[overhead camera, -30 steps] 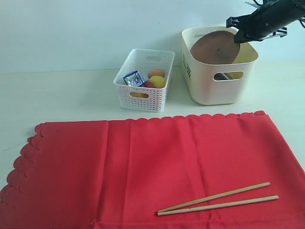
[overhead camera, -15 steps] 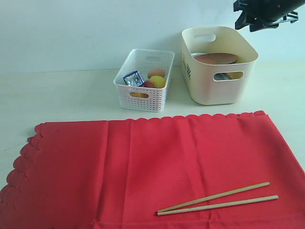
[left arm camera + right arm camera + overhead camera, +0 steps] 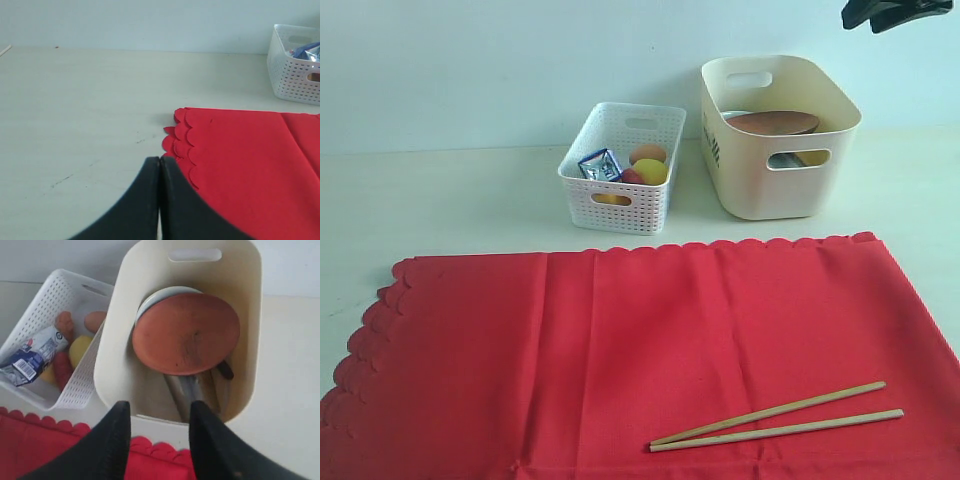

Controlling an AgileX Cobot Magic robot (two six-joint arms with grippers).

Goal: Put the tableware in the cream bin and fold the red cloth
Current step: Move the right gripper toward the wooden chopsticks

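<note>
Our right pincer (image 3: 159, 412) hangs released and empty above the bin (image 3: 750, 190), which holds the plate (image 3: 775, 122). The chopsticks (image 3: 770, 412) lie well apart from it on the cloth (image 3: 570, 350), front right, long axes running nearly left to right, with open room around. Our left pincer (image 3: 159, 175) is clenched, empty, by the cloth's left edge.

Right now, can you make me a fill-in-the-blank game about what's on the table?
1. ____ chopsticks lie on the red cloth.
2. The brown plate rests inside the ____ bin.
3. The snack packet sits in the ____ basket.
4. The right gripper is ____, holding nothing.

Missing words: two; cream; white; open.
</note>
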